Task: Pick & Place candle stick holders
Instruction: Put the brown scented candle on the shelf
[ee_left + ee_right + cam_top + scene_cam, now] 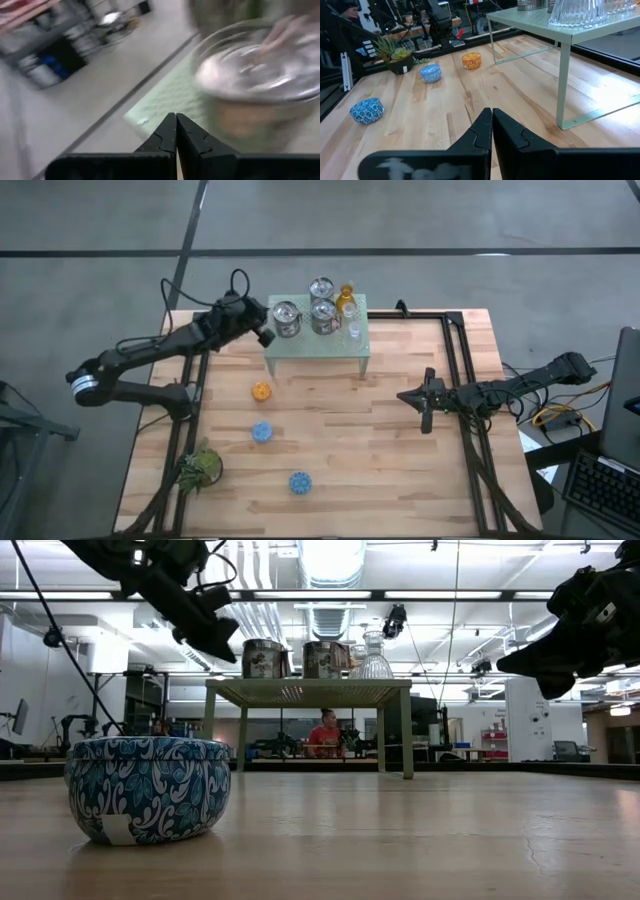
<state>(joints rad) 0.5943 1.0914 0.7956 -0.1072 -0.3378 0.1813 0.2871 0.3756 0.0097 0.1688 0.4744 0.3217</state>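
Observation:
Three silvery holders [286,318] [321,288] [325,316], an amber glass one [346,298] and two clear glass ones [354,323] stand on the pale-green mesh stand [300,348]. An orange holder [261,391] and two blue ones [262,431] [300,482] sit on the wooden table. My left gripper [266,333] is shut and empty. It hovers at the stand's left edge, just beside the nearest silvery holder [255,85]. My right gripper [424,412] is shut and empty, above the table to the right of the stand.
A small green plant [200,467] stands near the table's front left corner. The stand's legs [563,85] rest on the table at the far middle. A black rail frame [462,370] runs along the table's right side. A person [325,735] shows far behind the table.

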